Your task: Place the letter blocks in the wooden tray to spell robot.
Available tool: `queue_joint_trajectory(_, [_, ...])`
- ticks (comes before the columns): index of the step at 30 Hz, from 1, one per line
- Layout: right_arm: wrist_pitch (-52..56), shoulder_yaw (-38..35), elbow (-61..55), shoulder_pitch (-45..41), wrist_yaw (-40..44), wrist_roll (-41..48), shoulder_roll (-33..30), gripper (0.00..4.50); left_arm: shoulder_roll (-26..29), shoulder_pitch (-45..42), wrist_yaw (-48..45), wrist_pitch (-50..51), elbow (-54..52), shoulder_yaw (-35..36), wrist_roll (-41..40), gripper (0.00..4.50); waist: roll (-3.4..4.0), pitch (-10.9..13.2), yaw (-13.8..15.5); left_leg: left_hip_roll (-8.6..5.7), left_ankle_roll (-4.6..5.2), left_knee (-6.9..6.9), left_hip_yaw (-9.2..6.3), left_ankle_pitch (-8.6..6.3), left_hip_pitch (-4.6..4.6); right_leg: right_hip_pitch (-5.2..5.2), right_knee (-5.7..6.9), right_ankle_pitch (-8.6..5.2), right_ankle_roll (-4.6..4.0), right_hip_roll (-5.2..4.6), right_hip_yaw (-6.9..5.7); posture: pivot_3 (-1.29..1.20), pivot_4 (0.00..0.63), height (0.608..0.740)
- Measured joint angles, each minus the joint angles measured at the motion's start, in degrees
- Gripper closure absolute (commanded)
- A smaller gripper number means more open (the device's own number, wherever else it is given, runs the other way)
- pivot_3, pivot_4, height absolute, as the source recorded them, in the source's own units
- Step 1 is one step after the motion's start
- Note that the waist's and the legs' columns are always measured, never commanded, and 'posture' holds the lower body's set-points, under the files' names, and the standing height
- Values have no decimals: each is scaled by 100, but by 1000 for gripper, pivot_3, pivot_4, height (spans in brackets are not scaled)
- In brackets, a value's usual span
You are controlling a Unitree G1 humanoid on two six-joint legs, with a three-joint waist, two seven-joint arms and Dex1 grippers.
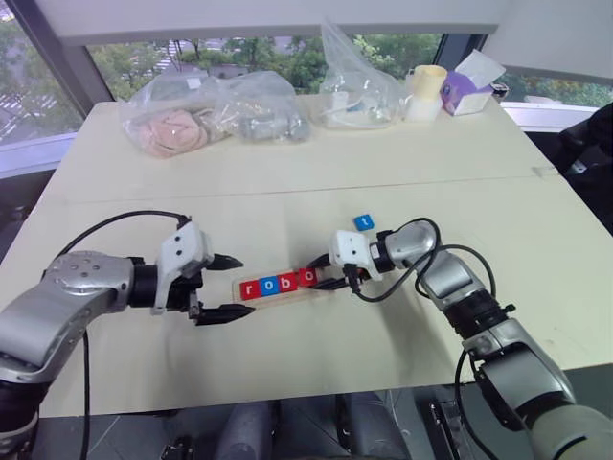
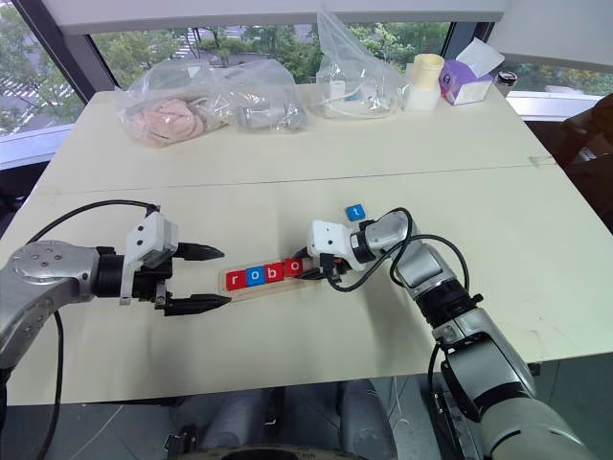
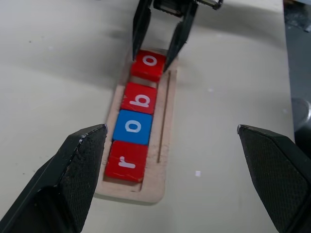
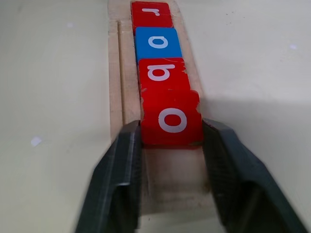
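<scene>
Setting: pale cream table (image 1: 316, 172) in front of large windows, with trees and buildings outside.
Far edge, left to right: clear bag of pinkish stuff (image 1: 172, 125); clear bag of grey items (image 1: 263, 110); third clear bag (image 1: 354, 91); pale yellow cup (image 1: 424, 91); white and purple box (image 1: 467, 84).
Left gripper (image 1: 228, 286): near the left end of the tray, level with it, pointing right; its two black fingers (image 3: 68, 179) are spread wide with nothing between them, and they stand clear of the tray's end.
Wooden tray (image 3: 165, 121): lies on the near middle of the table, running left to right with a slight tilt, between the two grippers.
Letter blocks in tray: four tiles sit in a row from the left end, the first three touching one another, the last a small gap apart: red r (image 3: 126, 162), blue o (image 3: 132, 127), red b (image 3: 141, 98), red o (image 4: 171, 119). The slot at the right end is bare wood.
Right gripper (image 4: 171, 145): reaches in from the right, pointing left over the tray's right end; its fingers (image 4: 121, 170) flank the red o on both sides, against or just beside its edges, and whether they press it I cannot tell.
Blue t (image 1: 363, 222): lies flat on the table just beyond the right gripper, outside the tray.
</scene>
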Motion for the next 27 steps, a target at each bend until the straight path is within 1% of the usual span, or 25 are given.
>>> queue_joint_trajectory(2, [-81, 2, 44, 0, -15, -32, 16, 319, -16, 0, 42, 12, -5, 0, -2, 0, 0, 0, 0, 0, 0, 0, 0, 0, 0, 0, 0, 0, 0, 0, 0, 0, 150, 740])
queue_joint_trajectory(3, [-133, 2, 59, 0, -20, -41, 18, 50, -16, 0, 45, 17, -6, 0, -2, 0, 0, 0, 0, 0, 0, 0, 0, 0, 0, 0, 0, 0, 0, 0, 0, 0, 150, 740])
queue_joint_trajectory(9, [-410, -83, 168, -91, -257, -93, 60, 50, -17, -1, 43, 15, -4, 0, 0, 0, 0, 0, -4, 0, -1, 0, 0, 0, 1, 0, 1, 0, 0, 0, 0, 0, 150, 740])
queue_joint_trajectory(11, [-460, -321, 195, -261, -452, -85, 28, 50, -23, -3, 48, 15, -4, 0, -1, 0, 0, 0, -3, 0, -1, -1, -1, 0, 1, 0, 1, 0, 0, 0, 0, 0, 150, 740])
queue_joint_trajectory(16, [-640, -613, 34, 21, -893, -231, -341, 50, -76, -7, 66, 78, -4, 3, -65, 0, -2, -1, 17, -3, -1, 0, 1, 1, 1, 3, -1, 0, 0, -4, 1, 0, 150, 740])
queue_joint_trajectory(20, [-736, -585, 35, 201, -1039, -337, -323, 50, -117, -102, 67, 82, 2, 1, -80, 0, -1, -1, -25, 0, -1, -3, 1, 1, 3, 0, 4, 0, 0, 1, 1, 0, 150, 740])
queue_joint_trajectory(27, [-803, -515, 35, 215, -1182, -447, -176, 50, -175, -215, 71, 85, 18, -4, -81, 0, -1, -1, -11, 0, -1, -2, 1, 1, 5, 0, 8, -1, 0, 1, 1, 0, 150, 740])
